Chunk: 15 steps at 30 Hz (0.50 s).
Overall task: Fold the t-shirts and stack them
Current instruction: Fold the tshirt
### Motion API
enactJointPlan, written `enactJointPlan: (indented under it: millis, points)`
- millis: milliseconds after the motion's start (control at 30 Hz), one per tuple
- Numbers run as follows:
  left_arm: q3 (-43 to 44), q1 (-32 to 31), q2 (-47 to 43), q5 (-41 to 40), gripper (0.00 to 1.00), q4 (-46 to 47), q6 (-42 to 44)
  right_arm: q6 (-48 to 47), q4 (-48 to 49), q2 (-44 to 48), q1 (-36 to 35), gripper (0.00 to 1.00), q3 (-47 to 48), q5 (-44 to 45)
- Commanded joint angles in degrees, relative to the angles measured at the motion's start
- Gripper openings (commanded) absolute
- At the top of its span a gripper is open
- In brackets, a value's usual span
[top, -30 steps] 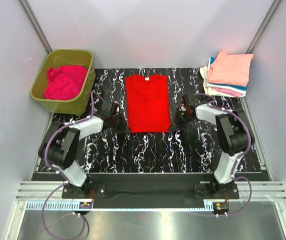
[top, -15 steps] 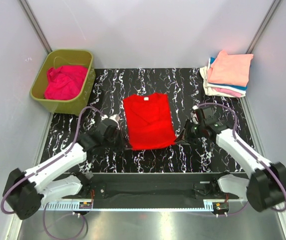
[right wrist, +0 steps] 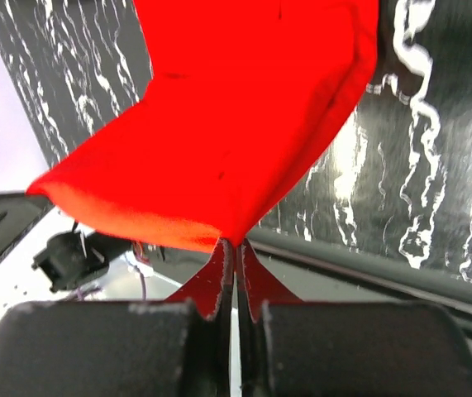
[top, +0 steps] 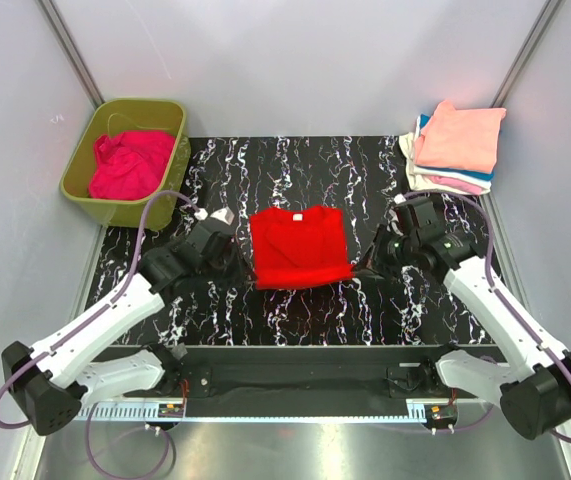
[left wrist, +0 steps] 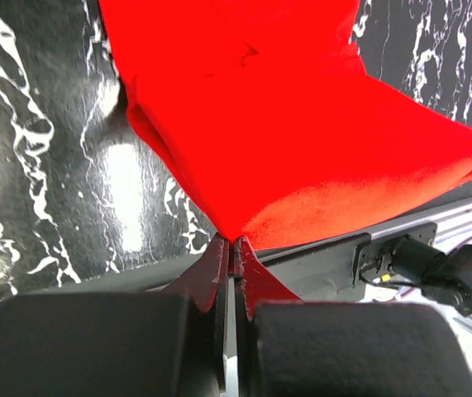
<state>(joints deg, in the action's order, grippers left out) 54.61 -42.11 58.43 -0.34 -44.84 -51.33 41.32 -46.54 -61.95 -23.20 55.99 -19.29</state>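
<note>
The bright red t-shirt (top: 297, 247) lies mid-table, its near hem lifted off the black marbled table (top: 295, 320) and held up. My left gripper (top: 241, 268) is shut on the hem's left corner (left wrist: 232, 235). My right gripper (top: 361, 264) is shut on the hem's right corner (right wrist: 234, 238). The red cloth (left wrist: 302, 124) sags between the two grippers and also fills the right wrist view (right wrist: 236, 107). A magenta-pink shirt (top: 128, 163) lies crumpled in the olive-green tub (top: 115, 208). A folded stack (top: 455, 148), peach on top over pink, white and blue, sits at the back right.
The tub stands at the back left corner. Grey walls close in both sides and the back. A metal rail (top: 295, 385) with the arm bases runs along the near edge.
Both grippers have lifted the red shirt's near hem and drawn it towards the bases, pulling the shirt nearer too. The shirt's visible length has shrunk to about three quarters. Both arms have drawn back.
</note>
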Motion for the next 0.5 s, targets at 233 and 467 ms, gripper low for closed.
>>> enactJointPlan:
  millis: [233,467]
  points:
    - [12.3,3.9,9.4,-2.7,0.00,-2.5,7.8,-6.7,-0.3,-11.8,1.8,0.00,13.0,7.2]
    - [16.8,10.3,15.1,0.0,0.00,-1.7,12.8,-9.3,2.0,-20.6,4.8,0.00,19.8,5.8]
